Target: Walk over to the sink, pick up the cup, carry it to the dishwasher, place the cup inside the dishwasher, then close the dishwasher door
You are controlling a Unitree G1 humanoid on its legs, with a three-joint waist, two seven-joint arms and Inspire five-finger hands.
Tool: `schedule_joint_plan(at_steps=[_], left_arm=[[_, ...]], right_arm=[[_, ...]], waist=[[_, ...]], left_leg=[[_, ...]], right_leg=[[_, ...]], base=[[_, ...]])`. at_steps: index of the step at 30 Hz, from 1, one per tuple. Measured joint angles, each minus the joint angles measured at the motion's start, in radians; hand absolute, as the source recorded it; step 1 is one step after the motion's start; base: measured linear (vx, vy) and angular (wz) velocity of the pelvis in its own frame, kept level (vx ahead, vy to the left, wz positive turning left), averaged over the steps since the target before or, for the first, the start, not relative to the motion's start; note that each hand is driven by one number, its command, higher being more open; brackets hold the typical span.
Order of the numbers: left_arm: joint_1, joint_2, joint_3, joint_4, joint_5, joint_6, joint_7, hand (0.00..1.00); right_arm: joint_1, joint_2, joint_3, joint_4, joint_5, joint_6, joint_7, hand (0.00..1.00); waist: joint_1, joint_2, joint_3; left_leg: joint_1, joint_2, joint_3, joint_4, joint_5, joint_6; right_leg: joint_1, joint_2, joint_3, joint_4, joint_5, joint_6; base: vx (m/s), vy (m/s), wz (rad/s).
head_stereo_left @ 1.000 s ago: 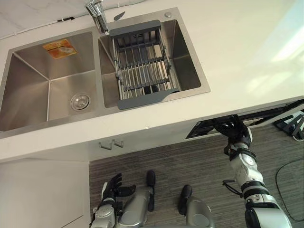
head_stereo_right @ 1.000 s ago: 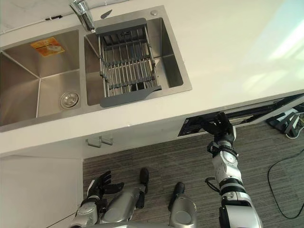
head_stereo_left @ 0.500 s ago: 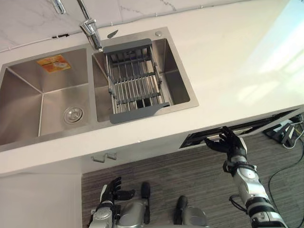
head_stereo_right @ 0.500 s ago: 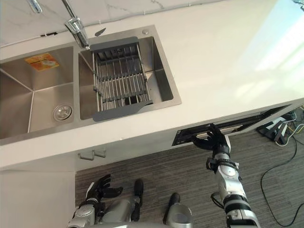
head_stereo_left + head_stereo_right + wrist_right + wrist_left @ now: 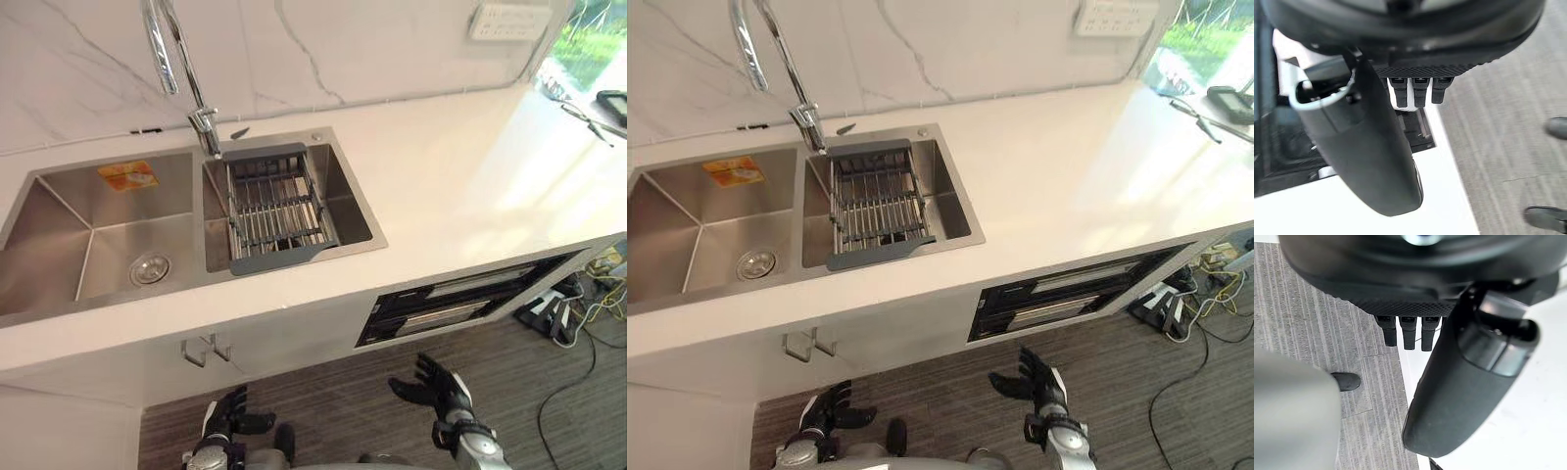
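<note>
**A:** Diff against the earlier frames?

**B:** The head camera has moved and the whole picture has shifted. More of the wall is in, with a socket [image 5: 507, 20] at far right. The real change is the right hand [image 5: 431, 384]. It was up at the dark top edge of the dishwasher [image 5: 460, 302]. Now it is nearer and well apart from it, over the floor [image 5: 333, 411].

**A:** Fingers?

**B:** On the right hand the fingers [image 5: 1414, 90] are straight and spread, thumb out, holding nothing. The left hand [image 5: 227, 419] is at near left, much as before. Its fingers [image 5: 1409, 335] are relaxed and it holds nothing either.

**A:** Cup?

**B:** Can't tell where it is. Neither hand has it.

**A:** Dishwasher door?

**B:** The dishwasher sits under the worktop [image 5: 460, 196], right of the sink [image 5: 59, 245]. It shows as a dark band with a silver strip across it. Can't tell whether the door is fully shut.

**A:** Do the wrist cams add anything?

**B:** The right wrist view has the dishwasher's dark front up close beside the thumb, with a white cabinet face and striped floor. The left wrist view gives striped floor and a white cabinet face. The head views give the sink's two basins. A grey rack [image 5: 279, 211] spans the right one. A drain [image 5: 149, 269] and an orange sticker [image 5: 127, 176] are in the left. The faucet [image 5: 206, 132] stands at the far edge between them.
</note>
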Motion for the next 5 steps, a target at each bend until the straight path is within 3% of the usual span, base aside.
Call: schedule_joint_plan(at_steps=[5], left_arm=[[0.004, -0.004, 0.02, -0.001, -0.013, 0.0, -0.005, 0.9]], right_arm=[[0.0, 0.003, -0.017, 0.059, -0.012, 0.004, -0.014, 0.9]], waist=[[-0.004, 0.001, -0.001]], left_leg=[[-0.002, -0.001, -0.004, -0.005, 0.007, -0.005]], right_leg=[[0.003, 0.0, -0.001, -0.01, 0.009, 0.003]], base=[[-0.11, 0.025, 0.02]])
